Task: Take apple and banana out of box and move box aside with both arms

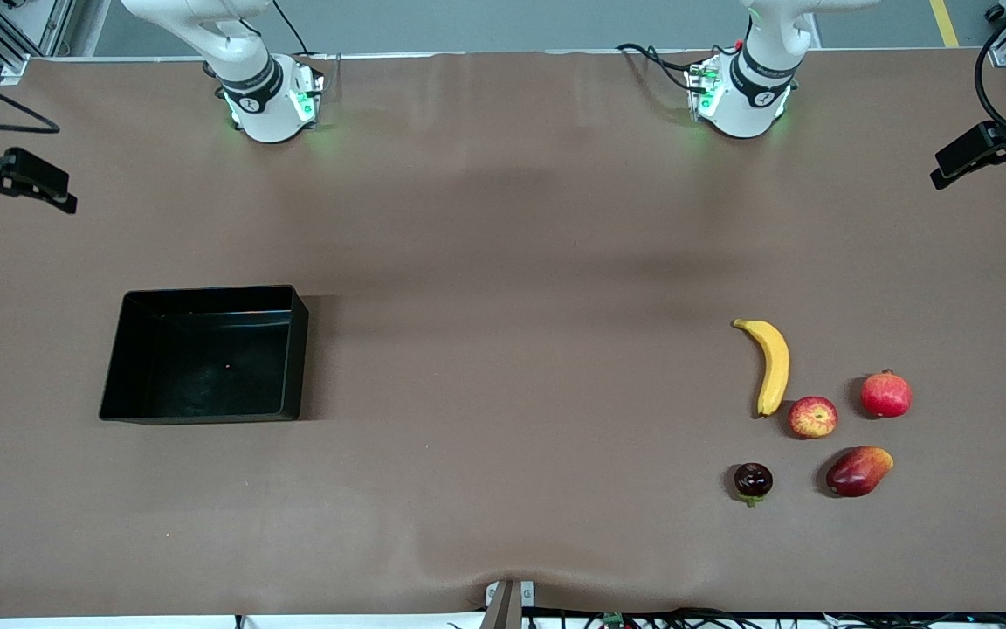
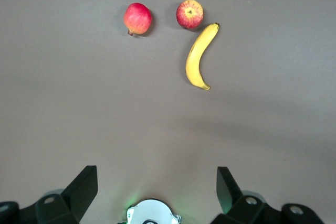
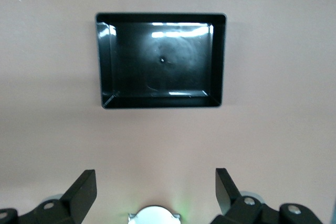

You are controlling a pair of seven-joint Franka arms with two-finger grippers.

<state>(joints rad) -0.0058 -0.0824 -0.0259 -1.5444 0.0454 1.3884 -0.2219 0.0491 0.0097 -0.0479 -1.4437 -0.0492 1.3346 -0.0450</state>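
You have five fruits clustered toward the left arm's end of the brown tabletop (image 1: 503,262): one banana (image 1: 770,365), one apple (image 1: 813,417) just beside its tip, one red crowned fruit (image 1: 885,394), one mango (image 1: 857,471), one dark maroon fruit (image 1: 753,480). One empty black box (image 1: 206,354) sits toward the right arm's end. Both arms wait raised: the left pincer (image 2: 157,192) hangs released over bare tabletop short of the fruits, the right pincer (image 3: 156,192) released short of the box.

Robot lab: bolted arm bases (image 1: 272,100), clamped cameras (image 1: 983,148), cables.
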